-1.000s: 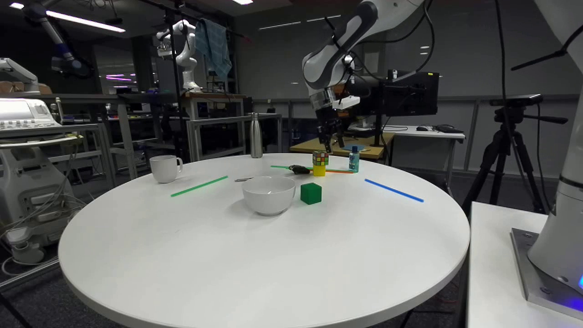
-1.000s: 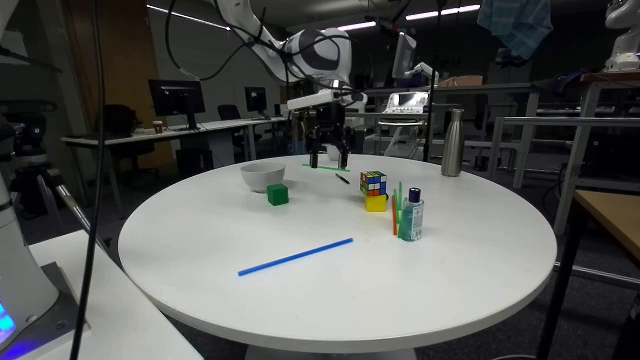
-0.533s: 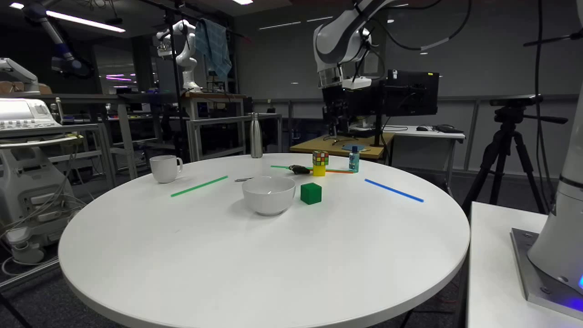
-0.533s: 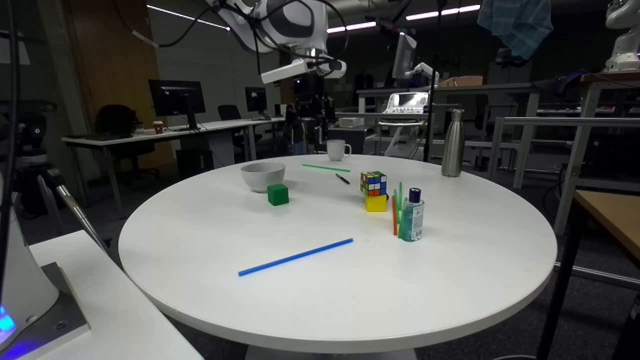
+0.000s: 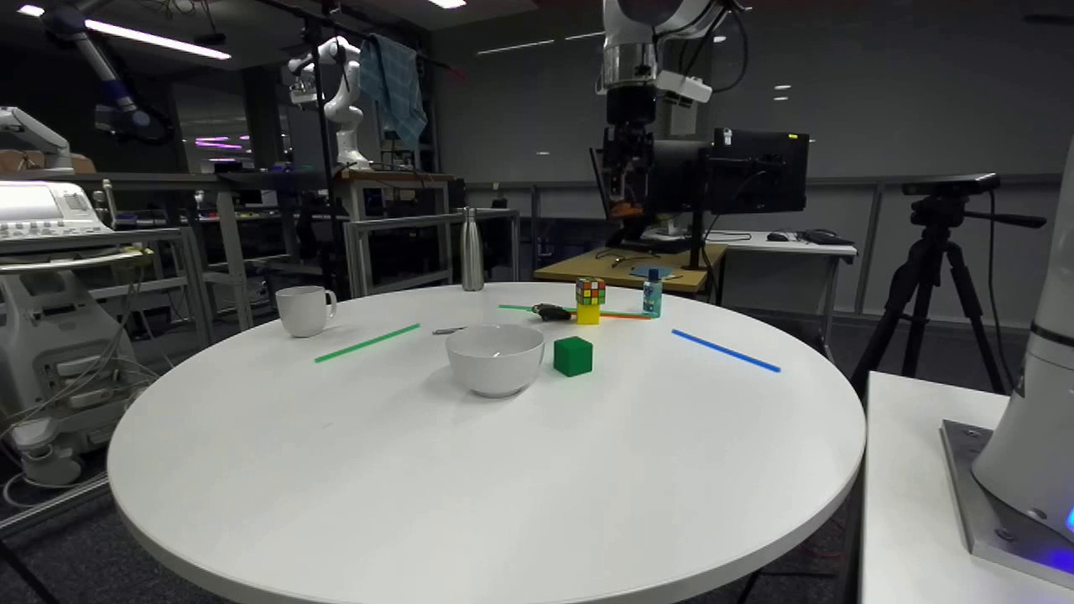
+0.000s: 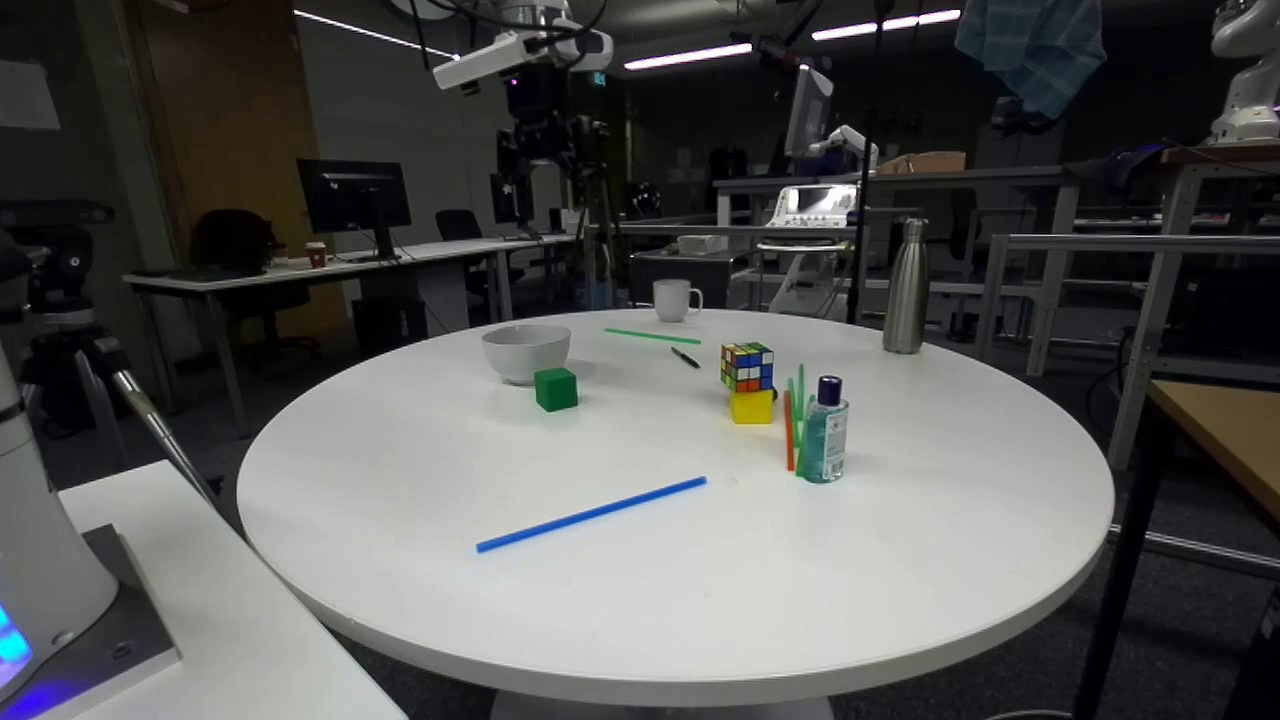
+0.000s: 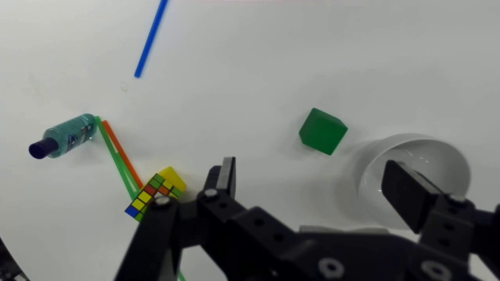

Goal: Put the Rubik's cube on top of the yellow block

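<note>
The Rubik's cube (image 5: 591,291) sits on top of the yellow block (image 5: 587,314). The stack also shows in an exterior view, with the multicoloured cube (image 6: 747,367) slightly turned on the yellow block (image 6: 751,407). In the wrist view the Rubik's cube (image 7: 146,196) is partly hidden by a gripper finger, and a corner of the yellow block (image 7: 174,178) shows beside it. My gripper (image 7: 308,166) is open with nothing between its fingers. It hangs high above the table, apart from the stack, in both exterior views (image 5: 627,189) (image 6: 550,190).
A green cube (image 5: 573,356) and a white bowl (image 5: 495,361) stand near the table's middle. A hand-sanitizer bottle (image 6: 825,432) and several straws lie near the stack. A blue straw (image 6: 592,514), white mug (image 6: 672,300) and steel bottle (image 6: 905,290) are also on the table.
My gripper has risen well above the table and moved away from the stack, leftward in an exterior view, uncovering the mug. The Rubik's cube and yellow block have not moved.
</note>
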`<state>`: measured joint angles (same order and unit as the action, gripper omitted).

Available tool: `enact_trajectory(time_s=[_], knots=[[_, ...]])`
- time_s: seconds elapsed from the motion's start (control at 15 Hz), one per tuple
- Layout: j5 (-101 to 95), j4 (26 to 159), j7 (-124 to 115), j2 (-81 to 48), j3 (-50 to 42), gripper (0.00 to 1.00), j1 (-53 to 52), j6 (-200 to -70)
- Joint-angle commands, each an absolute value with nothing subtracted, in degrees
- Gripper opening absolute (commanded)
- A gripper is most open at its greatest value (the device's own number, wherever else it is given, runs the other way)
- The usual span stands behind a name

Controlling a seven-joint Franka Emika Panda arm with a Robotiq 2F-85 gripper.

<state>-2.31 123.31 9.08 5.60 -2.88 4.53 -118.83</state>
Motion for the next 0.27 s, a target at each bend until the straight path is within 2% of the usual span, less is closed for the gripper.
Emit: enact_trajectory(time_s=[0.0, 0.2], knots=[[2.3, 126.4, 9.9, 11.5, -3.1, 1.00, 3.0, -114.7], [0.9, 125.3, 9.1, 10.4, -3.1, 1.00, 2.8, -115.1]])
